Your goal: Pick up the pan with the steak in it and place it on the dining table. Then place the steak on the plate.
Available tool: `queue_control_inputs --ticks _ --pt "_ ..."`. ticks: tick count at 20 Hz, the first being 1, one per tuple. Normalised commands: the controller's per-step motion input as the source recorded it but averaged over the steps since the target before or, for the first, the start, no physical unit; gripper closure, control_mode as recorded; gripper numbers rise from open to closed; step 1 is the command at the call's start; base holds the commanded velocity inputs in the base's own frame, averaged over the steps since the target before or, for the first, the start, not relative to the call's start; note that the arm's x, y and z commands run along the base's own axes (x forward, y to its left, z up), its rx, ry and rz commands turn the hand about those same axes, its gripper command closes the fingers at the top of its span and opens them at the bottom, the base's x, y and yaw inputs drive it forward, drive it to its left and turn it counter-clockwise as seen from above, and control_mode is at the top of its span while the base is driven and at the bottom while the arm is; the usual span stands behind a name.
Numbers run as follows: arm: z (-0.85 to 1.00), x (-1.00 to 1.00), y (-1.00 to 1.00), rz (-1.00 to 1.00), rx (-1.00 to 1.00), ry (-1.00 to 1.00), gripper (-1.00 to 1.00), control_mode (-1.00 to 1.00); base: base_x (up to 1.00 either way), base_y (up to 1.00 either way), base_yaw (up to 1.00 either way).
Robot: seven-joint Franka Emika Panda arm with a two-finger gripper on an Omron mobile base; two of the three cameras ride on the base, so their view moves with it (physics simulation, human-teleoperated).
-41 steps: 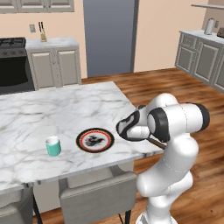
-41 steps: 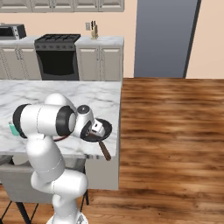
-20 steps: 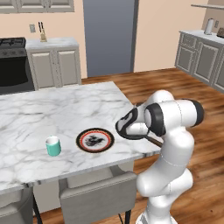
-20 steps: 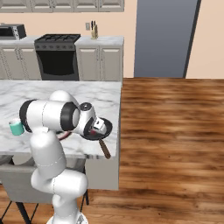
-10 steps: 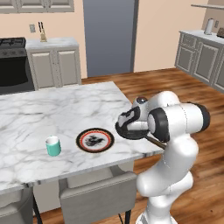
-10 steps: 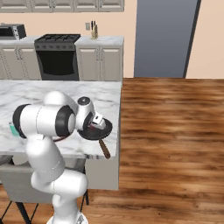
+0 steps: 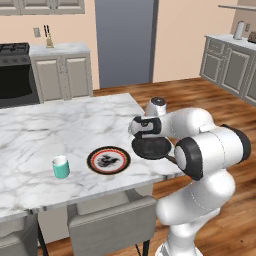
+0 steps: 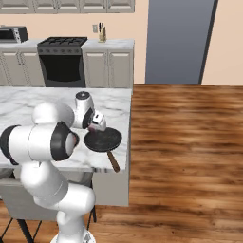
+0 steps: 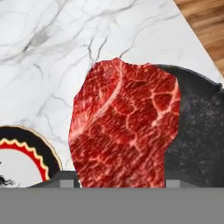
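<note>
- Pincer [image 8: 98,124] closed on steak [image 9: 124,127], lifted above pan [image 7: 150,148].
- Pan on tabletop [image 7: 60,125] edge, just beside plate [image 7: 109,160].
- Green cup [image 7: 61,166] left of plate.

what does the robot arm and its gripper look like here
The arm is glossy white with rounded, bulbous links and dark grey to black bands at the joints. One joint ends in a grey cap. The hand near the gripper is white with black sections. No cables or markings can be made out.
</note>
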Motion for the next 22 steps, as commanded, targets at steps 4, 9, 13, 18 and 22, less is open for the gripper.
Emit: queue_control_inputs --ticks 4,9,13,18,22 --pt "0.31 -0.41 0.39 0.18 0.0 0.08 1.0 -1.0 0.0 0.0 0.0" --pt "0.14 -0.37 0.51 0.17 -0.01 0.08 1.0 -1.0 0.0 0.0 0.0" --pt "0.0 -0.4 0.61 0.16 -0.04 0.02 1.0 -1.0 0.0 0.0 0.0" --pt "-0.13 -0.2 0.52 0.11 -0.02 0.0 1.0 -1.0 0.0 0.0 0.0" --pt "-0.07 -0.01 0.27 0.04 -0.04 0.0 1.0 -1.0 0.0 0.0 0.0"
